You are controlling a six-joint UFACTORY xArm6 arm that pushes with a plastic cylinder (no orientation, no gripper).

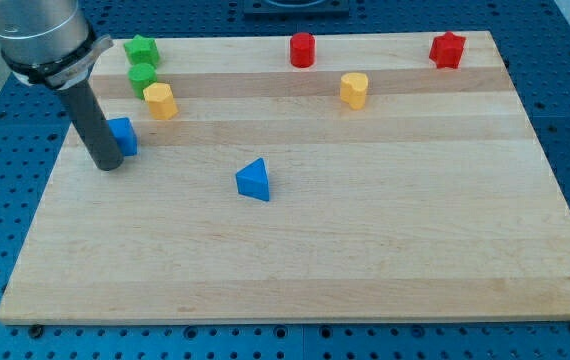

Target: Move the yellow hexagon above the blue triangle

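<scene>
1. Yellow hexagon: sits near the board's upper left, just below a green block and up-right of a blue block. It looks touching or nearly touching the green one; cannot tell which.
2. Handling, judged: small, rigid, light, likely slides easily on the smooth wooden board. Flat facets may make it rotate if pushed off-centre. Nothing to grasp; contact should go on its upper-left side, square through the middle.
3. Blue triangle: near board centre, well apart, down-right of the hexagon.
4. My tip: rests at the left edge, just beside the blue block's left side, below-left of the hexagon. No jaws exist; the rod holds nothing.
5. Others: green star, yellow heart, red cylinder, red star along the top.
</scene>
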